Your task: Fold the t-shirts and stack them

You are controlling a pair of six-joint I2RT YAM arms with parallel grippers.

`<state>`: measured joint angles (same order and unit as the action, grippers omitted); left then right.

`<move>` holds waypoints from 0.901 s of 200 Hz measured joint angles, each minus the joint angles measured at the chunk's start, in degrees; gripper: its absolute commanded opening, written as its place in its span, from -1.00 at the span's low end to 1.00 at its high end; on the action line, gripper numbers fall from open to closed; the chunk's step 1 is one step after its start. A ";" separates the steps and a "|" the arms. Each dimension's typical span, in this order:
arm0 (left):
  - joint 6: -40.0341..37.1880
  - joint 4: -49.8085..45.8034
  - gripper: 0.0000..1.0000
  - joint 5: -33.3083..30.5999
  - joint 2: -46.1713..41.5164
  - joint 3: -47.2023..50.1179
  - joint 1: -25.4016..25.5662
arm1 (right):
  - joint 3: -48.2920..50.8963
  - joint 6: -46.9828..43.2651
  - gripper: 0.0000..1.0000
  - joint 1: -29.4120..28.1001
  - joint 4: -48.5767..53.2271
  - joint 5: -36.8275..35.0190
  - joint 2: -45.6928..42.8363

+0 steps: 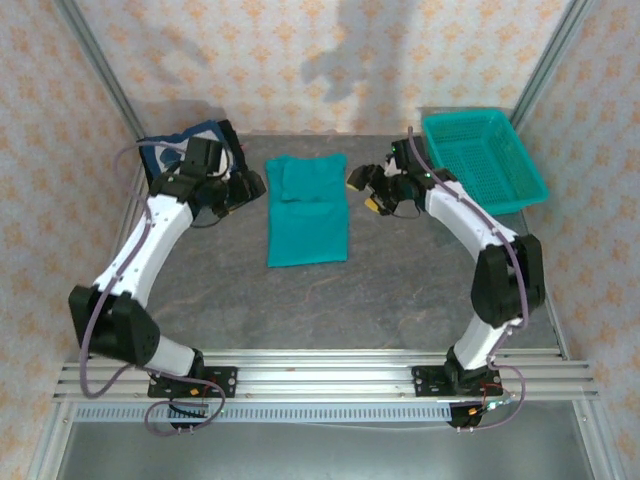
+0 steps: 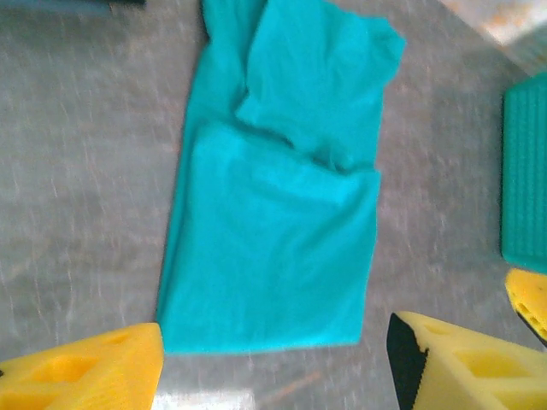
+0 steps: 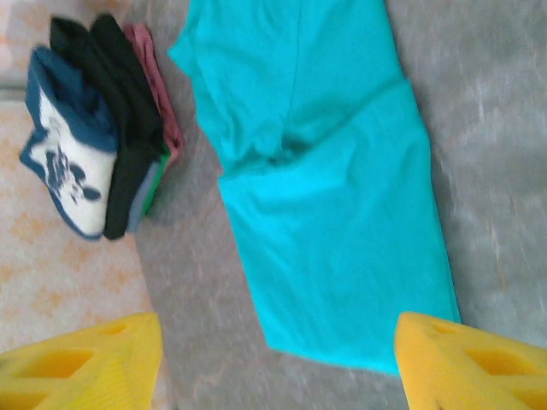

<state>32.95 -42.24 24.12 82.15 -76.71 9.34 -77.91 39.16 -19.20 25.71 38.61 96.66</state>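
Note:
A teal t-shirt [image 1: 307, 212] lies flat in the middle of the table as a long folded rectangle, its far part creased and doubled over. In the left wrist view the teal t-shirt [image 2: 273, 222] lies just beyond my left gripper [image 2: 273, 359], whose yellow fingers [image 2: 94, 367] stand wide apart with nothing between them. My right gripper [image 3: 273, 354] is open too and hangs over the other side edge of the shirt [image 3: 333, 222]. From above, the left gripper [image 1: 243, 190] and the right gripper [image 1: 362, 190] flank the shirt's far half. A stack of folded t-shirts [image 3: 94, 137], navy with white print and black, sits at the far left.
The teal mesh basket [image 1: 487, 157] stands at the back right; its edge [image 2: 526, 171] shows at the right of the left wrist view. The folded stack [image 1: 188, 138] is partly hidden behind my left arm. Bare grey table [image 1: 320, 300] lies in front of the shirt.

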 measured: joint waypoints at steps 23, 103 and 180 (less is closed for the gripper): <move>0.39 0.13 0.41 1.68 -2.54 10.12 2.36 | 7.17 -0.04 0.46 -3.30 0.57 0.66 -1.68; 6.69 10.32 0.35 5.70 -1.79 26.84 4.20 | 16.46 2.19 0.35 -7.78 -2.34 1.16 0.74; 9.73 19.17 0.28 5.99 5.81 27.34 4.57 | 15.72 3.26 0.30 -8.15 -5.77 1.49 7.26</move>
<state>42.68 -23.07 30.11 87.96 -49.36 13.91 -62.19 42.41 -27.35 19.94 40.10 103.92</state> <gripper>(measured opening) 0.643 0.655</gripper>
